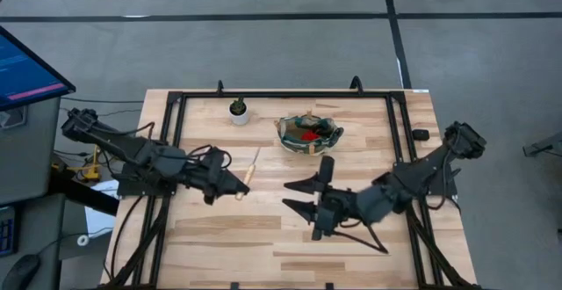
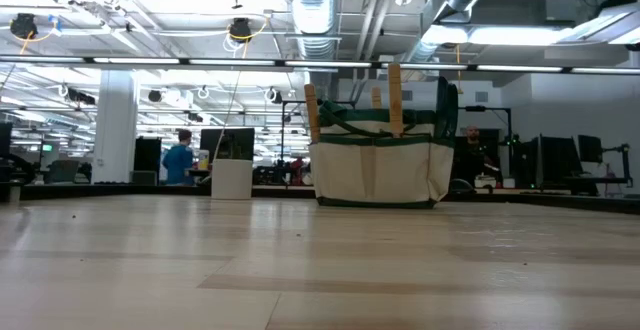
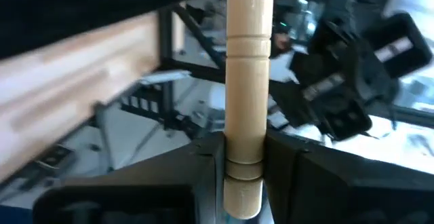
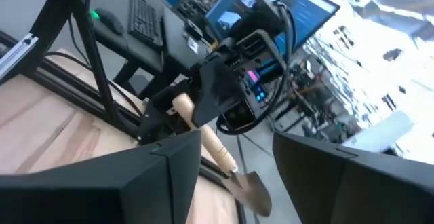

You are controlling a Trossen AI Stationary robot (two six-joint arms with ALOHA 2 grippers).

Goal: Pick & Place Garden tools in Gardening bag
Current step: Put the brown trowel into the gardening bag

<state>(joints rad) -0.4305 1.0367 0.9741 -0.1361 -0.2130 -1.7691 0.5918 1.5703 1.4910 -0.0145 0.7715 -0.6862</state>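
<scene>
My left gripper (image 1: pixel 237 187) is shut on a trowel (image 1: pixel 251 170) with a tan wooden handle and a silver blade, left of the table's middle. The right wrist view shows this trowel (image 4: pixel 227 166) raised off the table. The gardening bag (image 1: pixel 309 134) stands on its base at the far middle, red showing inside. In the low view several wooden handles (image 2: pixel 395 100) stick up out of the bag (image 2: pixel 380 165). My right gripper (image 1: pixel 299 197) is open and empty, near the table's middle, on the near side of the bag. My left gripper pinches the trowel's wooden handle (image 3: pixel 245 149) between its two fingers, near the handle's butt end. The fingers come about level from the table's left and lie across the handle. The trowel is lifted clear, its blade end (image 1: pixel 256 154) pointing toward the far edge.
A small white pot with a green plant (image 1: pixel 239 112) stands at the far edge, left of the bag. A black frame (image 1: pixel 176 114) runs along the table's sides and far edge. A small dark object (image 1: pixel 421 134) lies at the right edge.
</scene>
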